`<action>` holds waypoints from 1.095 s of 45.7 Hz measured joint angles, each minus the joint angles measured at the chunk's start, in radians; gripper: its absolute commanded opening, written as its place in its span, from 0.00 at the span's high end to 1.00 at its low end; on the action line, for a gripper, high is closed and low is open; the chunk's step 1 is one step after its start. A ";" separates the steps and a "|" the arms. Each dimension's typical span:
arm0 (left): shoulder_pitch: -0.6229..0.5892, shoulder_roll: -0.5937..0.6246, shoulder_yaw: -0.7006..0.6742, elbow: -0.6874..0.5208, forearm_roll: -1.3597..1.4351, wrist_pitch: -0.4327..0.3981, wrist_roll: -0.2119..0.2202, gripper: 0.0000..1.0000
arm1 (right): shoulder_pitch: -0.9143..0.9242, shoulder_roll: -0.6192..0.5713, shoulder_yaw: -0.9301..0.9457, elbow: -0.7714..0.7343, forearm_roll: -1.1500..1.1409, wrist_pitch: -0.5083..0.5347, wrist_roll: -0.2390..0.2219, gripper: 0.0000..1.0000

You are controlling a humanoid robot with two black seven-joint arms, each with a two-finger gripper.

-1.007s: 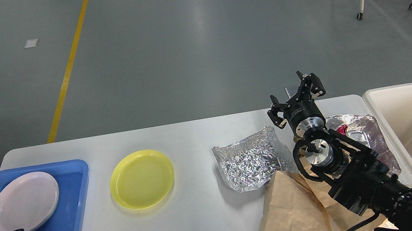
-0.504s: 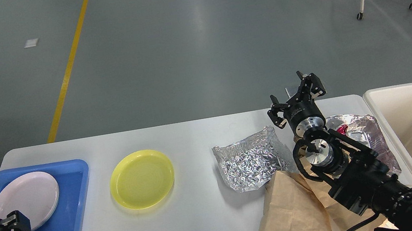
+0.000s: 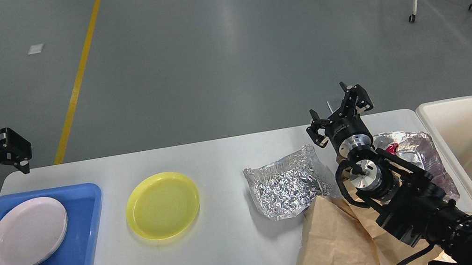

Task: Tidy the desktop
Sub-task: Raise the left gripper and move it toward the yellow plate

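Our left end effector (image 3: 14, 151), fingers apart, is nearer the yellow plate (image 3: 163, 205) on the worktop (image 3: 230, 247); the right end effector (image 3: 340, 111) is also apart.

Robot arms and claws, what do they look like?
Both arms are black. The right arm has shiny silver metal rings at its joints, a thin black cable looping beside them, and small white lettering on the wrist. Its right gripper is a black two-finger claw. The left gripper is black and boxy, behind a silver ring and a black cable loop.

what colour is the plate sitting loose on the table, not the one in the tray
Yellow; the plate shows clearly in the head view.
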 measured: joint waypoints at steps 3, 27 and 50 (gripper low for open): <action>-0.099 -0.028 0.005 0.000 -0.003 -0.063 -0.004 0.04 | 0.000 0.000 0.000 0.000 0.000 0.000 0.000 0.00; -0.206 -0.148 0.012 0.002 -0.101 -0.094 -0.007 0.07 | 0.000 0.000 0.000 0.000 0.000 0.000 0.000 0.00; 0.509 -0.180 -0.054 0.007 -0.199 0.609 0.003 0.12 | 0.000 0.000 0.000 0.000 0.000 0.000 0.000 0.00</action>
